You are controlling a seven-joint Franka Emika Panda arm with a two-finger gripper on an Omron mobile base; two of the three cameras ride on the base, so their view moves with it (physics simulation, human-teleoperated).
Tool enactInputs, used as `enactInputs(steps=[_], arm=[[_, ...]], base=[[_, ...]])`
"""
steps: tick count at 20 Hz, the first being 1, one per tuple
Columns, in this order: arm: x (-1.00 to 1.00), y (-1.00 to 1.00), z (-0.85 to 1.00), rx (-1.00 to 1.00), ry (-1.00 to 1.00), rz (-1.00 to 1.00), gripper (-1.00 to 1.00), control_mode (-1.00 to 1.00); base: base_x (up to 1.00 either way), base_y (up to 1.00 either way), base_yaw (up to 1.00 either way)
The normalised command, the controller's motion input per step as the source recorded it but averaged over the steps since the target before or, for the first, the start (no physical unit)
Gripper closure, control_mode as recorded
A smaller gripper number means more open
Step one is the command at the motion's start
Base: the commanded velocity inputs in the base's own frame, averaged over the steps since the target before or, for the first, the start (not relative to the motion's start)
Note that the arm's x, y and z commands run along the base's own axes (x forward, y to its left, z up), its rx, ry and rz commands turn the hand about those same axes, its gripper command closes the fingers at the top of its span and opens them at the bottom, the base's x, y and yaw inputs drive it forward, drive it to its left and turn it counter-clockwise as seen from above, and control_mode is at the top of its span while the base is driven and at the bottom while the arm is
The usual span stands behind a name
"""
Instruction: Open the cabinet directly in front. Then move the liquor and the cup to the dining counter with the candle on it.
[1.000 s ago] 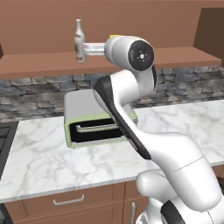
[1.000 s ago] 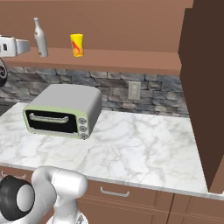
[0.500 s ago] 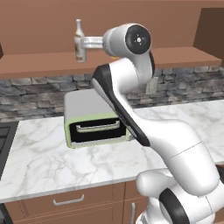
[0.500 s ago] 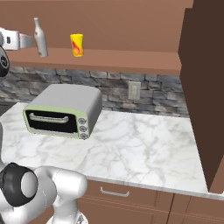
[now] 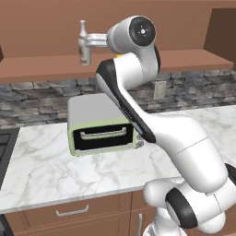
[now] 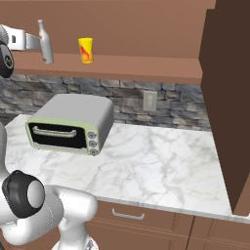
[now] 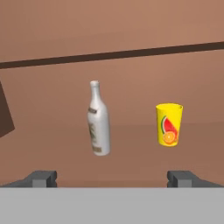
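Bottle (image 7: pixel 98 120) upright on the cabinet shelf (image 6: pixel 127 66) left of the cup (image 7: pixel 169 124), jaws (image 7: pixel 113 177) fully spread and empty before it; an off-centre close risks toppling it.

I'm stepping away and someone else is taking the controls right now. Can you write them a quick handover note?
Claw: open, holding nothing, raised to shelf height and pointed at the bottle.
Cabinet: already open; one door swung out on the right.
Liquor: upright on the cabinet shelf, not gripped.
Cup: upright on the same shelf, beside the bottle, apart from it.
Done: cabinet opened.
Left: grasp the liquor, carry it to the dining counter, then the cup.
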Motion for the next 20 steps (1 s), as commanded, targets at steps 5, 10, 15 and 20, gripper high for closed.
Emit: enactInputs(steps=[5,10,15,20], arm=[[0.1,0.0,-0.06,0.0,-0.04,0.0,-1.0,-1.0],[0.08,0.0,-0.03,0.0,-0.04,0.0,-1.0,-1.0],[0.09,0.0,-0.01,0.0,-0.01,0.0,-1.0,-1.0],[0.19,0.02,0.0,0.0,0.0,0.0,-1.0,-1.0]], base=[[0.0,0.0,0.0],[0.0,0.0,0.0],[0.0,0.0,0.0],[0.0,0.0,0.0]])
